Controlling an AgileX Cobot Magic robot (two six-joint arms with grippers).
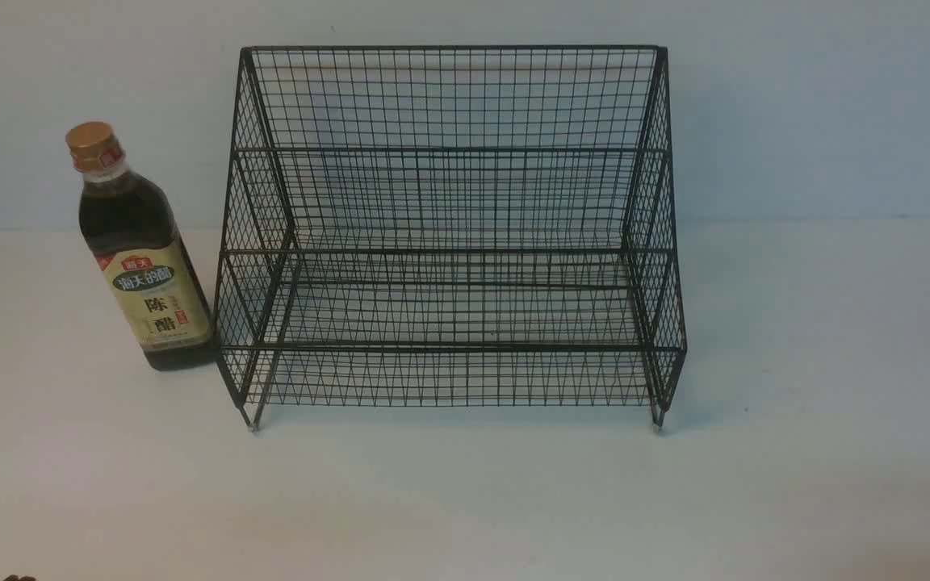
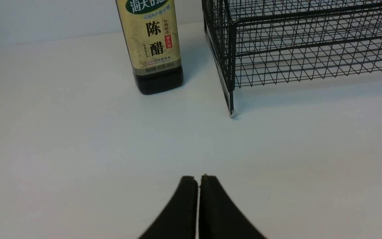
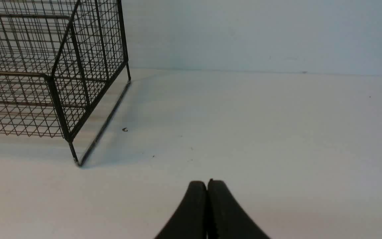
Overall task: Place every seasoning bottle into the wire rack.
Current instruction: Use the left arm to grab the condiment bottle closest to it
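The tall dark seasoning bottle (image 1: pixel 150 274) stood just left of the black wire-mesh rack (image 1: pixel 457 250); both claws, left (image 2: pixel 199 177) and right (image 3: pixel 207 182), were closed, empty.

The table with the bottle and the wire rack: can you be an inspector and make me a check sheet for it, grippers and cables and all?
Surface: white table, a few tiny dark specks near the rack
Bottle: dark liquid, gold-tan cap, beige label; stands upright on the table, left of the rack, outside it
Wire rack: black mesh, stands on its feet; no bottle in it
Clutter: nothing seen
Left gripper: shut, holds nothing
Right gripper: shut, holds nothing
Cables: nothing seen
Surroundings: plain pale wall behind the table
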